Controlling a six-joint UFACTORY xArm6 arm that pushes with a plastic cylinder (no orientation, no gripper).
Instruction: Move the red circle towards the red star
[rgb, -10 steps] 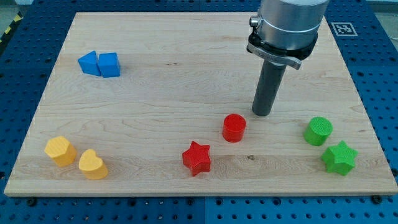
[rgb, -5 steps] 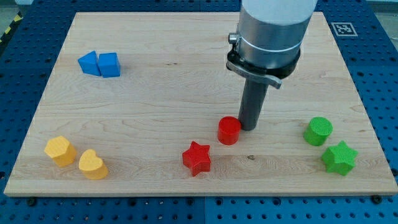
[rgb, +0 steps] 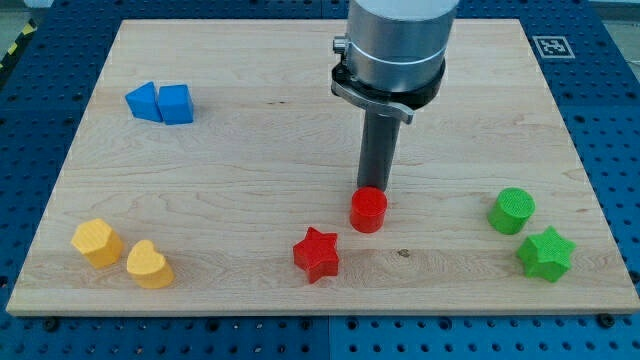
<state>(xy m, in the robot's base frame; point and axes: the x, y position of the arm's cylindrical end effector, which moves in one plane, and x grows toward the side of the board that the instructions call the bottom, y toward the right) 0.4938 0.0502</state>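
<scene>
So the red circle (rgb: 368, 210) is sitting a bit right of centre in the lower half of the counter (rgb: 300, 130), and my tip (rgb: 374, 190) is right behind it on the view's top side, looks like it's touching the circle's back edge or as good as. No claw on this rig at all, just the straight dark rod coming down from the grey arm body, so nothing is opened, closed or gripped, it's purely a pusher. The red star (rgb: 317, 254) is down and to the view's left of the circle, close but with a clear strip of bare wood between them, and no other block sits in that gap. Going further out: over on the view's right there's a green circle (rgb: 512, 211) with a green star (rgb: 546, 254) just below it, the two nearly touching, well apart from the red pair. Bottom left corner has two yellow blocks side by side, a yellow hexagon-ish one (rgb: 97, 242) and a yellow heart (rgb: 149, 265), just beside each other. Up in the top left are two blue blocks pressed together, a blue wedge-like one (rgb: 143, 102) and a blue cube (rgb: 176, 104). The wooden board itself lies on a blue perforated base (rgb: 30, 140).
</scene>
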